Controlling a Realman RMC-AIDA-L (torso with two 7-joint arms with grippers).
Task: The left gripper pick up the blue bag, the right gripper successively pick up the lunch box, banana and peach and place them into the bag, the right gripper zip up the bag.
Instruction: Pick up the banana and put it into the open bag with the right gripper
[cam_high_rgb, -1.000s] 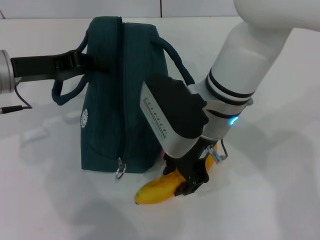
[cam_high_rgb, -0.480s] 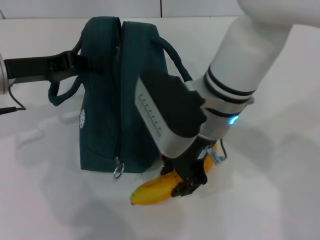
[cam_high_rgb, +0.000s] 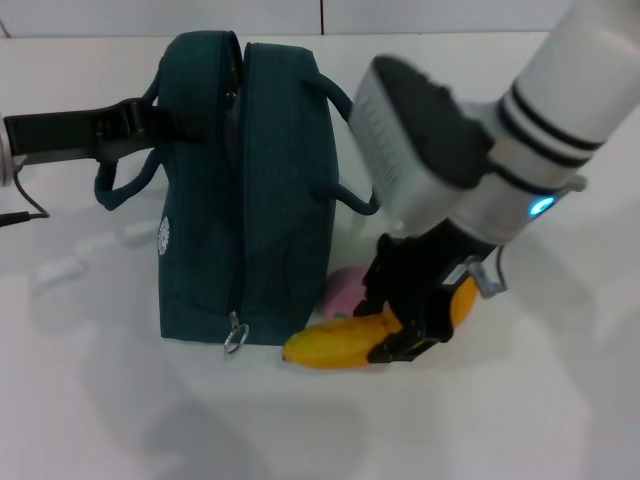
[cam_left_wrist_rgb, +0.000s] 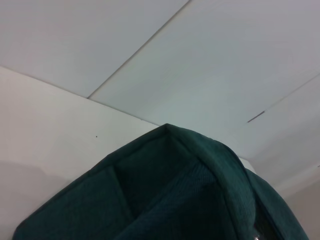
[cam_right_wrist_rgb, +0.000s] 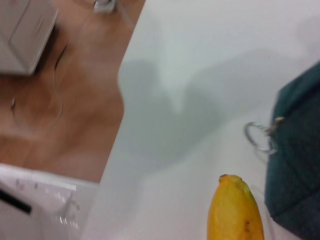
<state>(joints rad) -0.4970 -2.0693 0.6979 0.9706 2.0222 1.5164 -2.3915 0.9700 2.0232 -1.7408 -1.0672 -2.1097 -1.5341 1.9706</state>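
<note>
Here, right gripper (cam_high_rgb: 400, 335) clamped on banana (cam_high_rgb: 335, 345) beside blue bag (cam_high_rgb: 245, 190), left gripper (cam_high_rgb: 150, 120) gripping its side

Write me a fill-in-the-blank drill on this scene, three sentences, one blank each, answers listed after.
1. The right tool is shut on the ______.
2. The left tool holds the blue bag by its ______.
3. The pink peach lies on the table between the banana and the ______.

Missing words: banana; side; bag
</note>
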